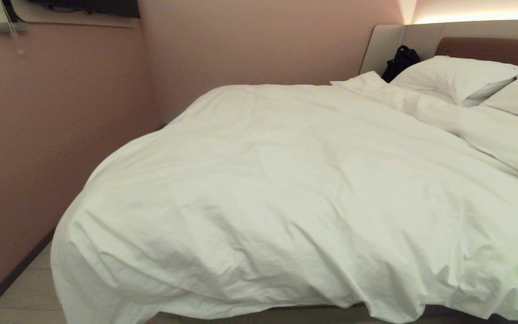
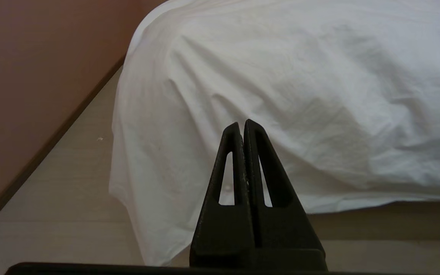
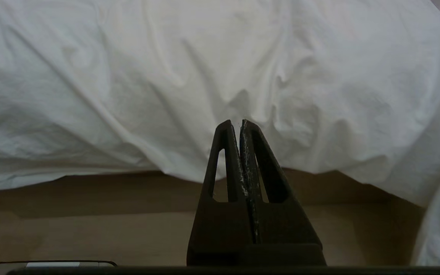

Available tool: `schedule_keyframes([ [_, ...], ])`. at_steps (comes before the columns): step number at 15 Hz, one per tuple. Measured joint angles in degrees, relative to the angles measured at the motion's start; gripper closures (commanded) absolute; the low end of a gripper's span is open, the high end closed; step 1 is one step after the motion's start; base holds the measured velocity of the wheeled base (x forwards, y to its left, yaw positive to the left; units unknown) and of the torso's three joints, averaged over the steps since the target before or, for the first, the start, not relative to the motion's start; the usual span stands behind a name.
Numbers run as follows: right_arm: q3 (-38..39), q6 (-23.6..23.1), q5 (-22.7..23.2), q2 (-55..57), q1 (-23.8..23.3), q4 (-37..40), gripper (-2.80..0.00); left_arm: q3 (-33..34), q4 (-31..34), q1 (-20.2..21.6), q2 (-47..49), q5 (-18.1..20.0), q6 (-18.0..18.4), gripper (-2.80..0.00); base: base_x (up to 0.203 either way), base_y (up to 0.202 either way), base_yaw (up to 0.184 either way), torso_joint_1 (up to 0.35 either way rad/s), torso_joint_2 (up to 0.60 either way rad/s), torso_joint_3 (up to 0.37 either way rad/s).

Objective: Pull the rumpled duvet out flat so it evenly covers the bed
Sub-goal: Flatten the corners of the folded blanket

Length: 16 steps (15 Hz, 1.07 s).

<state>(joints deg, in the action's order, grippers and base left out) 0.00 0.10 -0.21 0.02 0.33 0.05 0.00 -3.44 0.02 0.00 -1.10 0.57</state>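
Duvet (image 1: 295,193) rumpled over bed (image 1: 488,47); left gripper (image 2: 242,124) and right gripper (image 3: 235,123) jaws clenched, empty.

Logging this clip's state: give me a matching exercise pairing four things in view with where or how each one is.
Things:
1. duvet
2. pillows
3. black bag
4. left gripper

States:
A. shut, holding nothing, before the hanging corner
B. wedged between pillow and headboard
C. creased, draped over the foot of the bed
D. plump, at the head end

Pairs: 1-C, 2-D, 3-B, 4-A
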Motion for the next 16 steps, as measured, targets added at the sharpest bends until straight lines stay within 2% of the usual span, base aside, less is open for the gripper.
schedule_keyframes([
  [4,0.0,0.0,0.0,0.0,0.0,0.0,0.0,0.0,0.0,0.0,0.0,0.0,0.0,0.0,-0.177,0.0,0.0,0.0,0.0,0.003],
  [13,0.0,0.0,0.0,0.0,0.0,0.1,0.0,0.0,0.0,0.0,0.0,-0.3,-0.2,0.0,0.0,0.0,0.0,0.0,0.0,0.0],
  [16,0.0,0.0,0.0,0.0,0.0,0.0,0.0,0.0,0.1,0.0,0.0,-0.3,-0.1,0.0,-0.001,-0.151,0.005,0.002,0.0,0.003],
])
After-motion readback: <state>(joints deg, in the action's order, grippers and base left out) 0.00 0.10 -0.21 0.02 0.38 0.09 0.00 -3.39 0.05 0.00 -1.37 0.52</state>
